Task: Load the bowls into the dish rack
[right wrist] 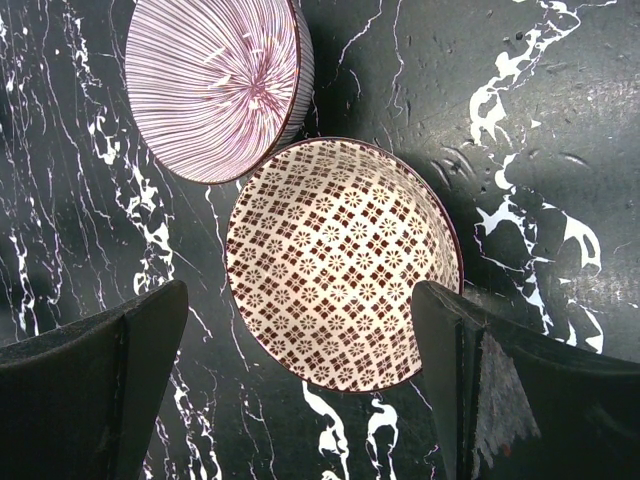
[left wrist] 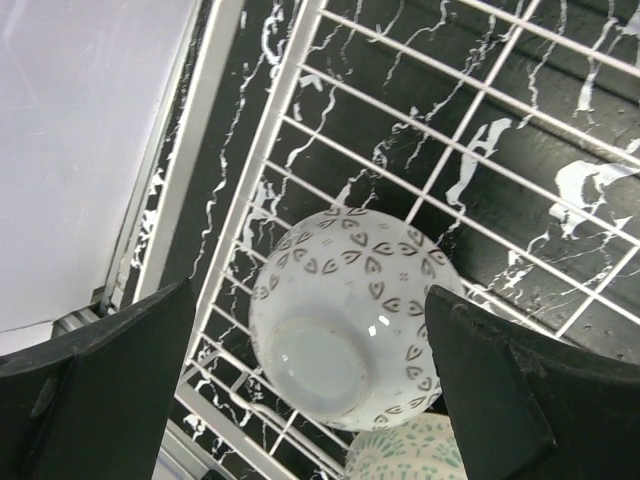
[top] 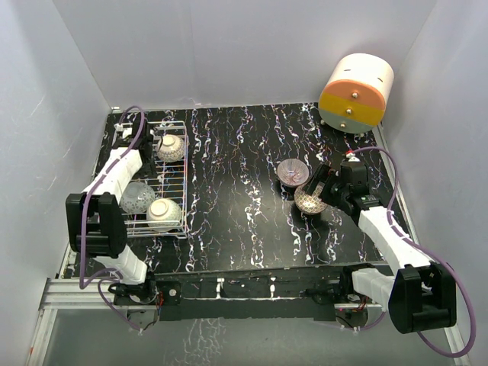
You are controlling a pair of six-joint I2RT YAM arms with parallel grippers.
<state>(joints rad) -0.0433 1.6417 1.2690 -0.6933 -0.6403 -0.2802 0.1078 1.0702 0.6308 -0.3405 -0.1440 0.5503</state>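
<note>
The white wire dish rack stands at the left with three bowls in it: a whitish one at the far end, a grey one and a whitish one at the near end. My left gripper is open above the rack. In the left wrist view it straddles, from above, an upside-down white bowl with grey heart marks; a pale green bowl lies beside it. My right gripper is open around a red-lattice bowl on the table, also in the right wrist view. A purple-striped bowl touches it.
A large cream-orange-yellow cylinder stands at the back right corner. White walls close in the black marbled table on the left, back and right. In the right wrist view the purple-striped bowl lies tilted just beyond the lattice bowl.
</note>
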